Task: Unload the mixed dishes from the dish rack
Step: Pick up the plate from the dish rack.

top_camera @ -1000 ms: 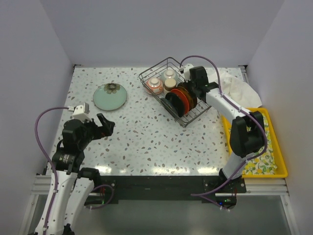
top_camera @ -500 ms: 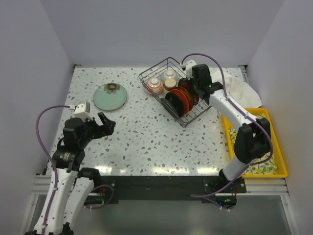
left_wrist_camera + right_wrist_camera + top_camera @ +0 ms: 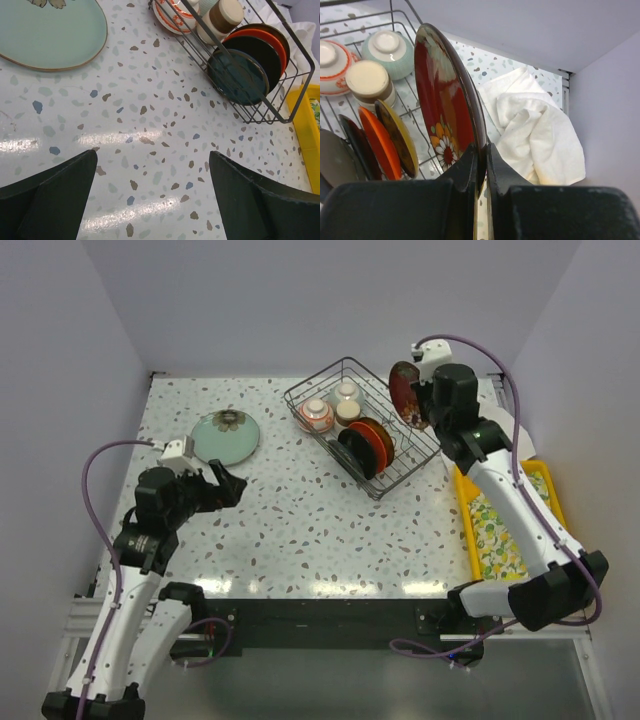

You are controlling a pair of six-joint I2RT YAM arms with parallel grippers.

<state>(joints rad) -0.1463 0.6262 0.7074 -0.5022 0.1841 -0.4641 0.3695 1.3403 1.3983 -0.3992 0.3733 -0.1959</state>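
Above the far right corner of the dish rack, the right pincer is clamped tight on the right rim of the red floral plate. The plate is upright on edge and clear of the wires. Step in hand: carrying one plate out.

Below-left of this pincer, the remaining plates stand in the dividers, with the bowls and cup beyond them. The white cloth is just to its right.

The left pincer is wide open, holds nothing and hovers over the bare bench. A pale green plate lies flat ahead-left of it, the rack ahead-right.

Next move, as a guess: swing the plate off to free bench, tip it flat, lower it, then release, avoiding the cloth and the rack rim. Most dishes are not yet unloaded.
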